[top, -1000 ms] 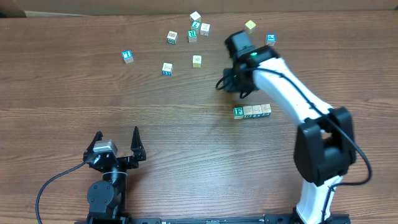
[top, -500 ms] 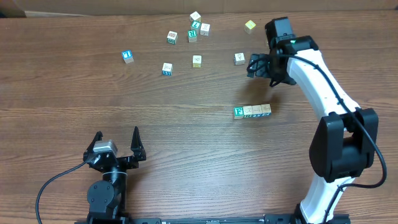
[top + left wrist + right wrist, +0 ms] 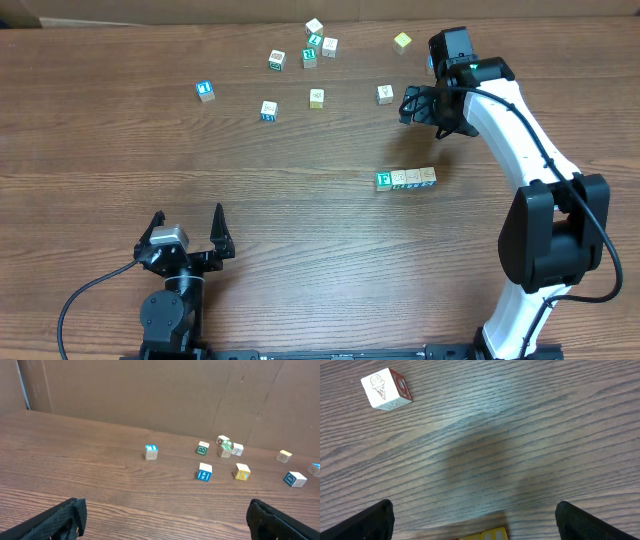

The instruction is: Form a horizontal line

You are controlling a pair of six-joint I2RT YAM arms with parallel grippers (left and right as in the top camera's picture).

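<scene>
We see the horizontal line right of the table's centre, its teal cube at the left end bearing a white letter like F. Farther back, the right gripper hovers spread wide and empty beside a cube with an ice-cream drawing. The left gripper sits spread at the near edge.

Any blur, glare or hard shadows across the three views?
Overhead: even light, no glare, the horizontal line sharp. Left wrist: scattered cubes crisp, the left fingers dark and soft at the bottom corners. Right wrist: table grain sharp, a diffuse shadow mid-frame, the ice-cream cube clear.
</scene>
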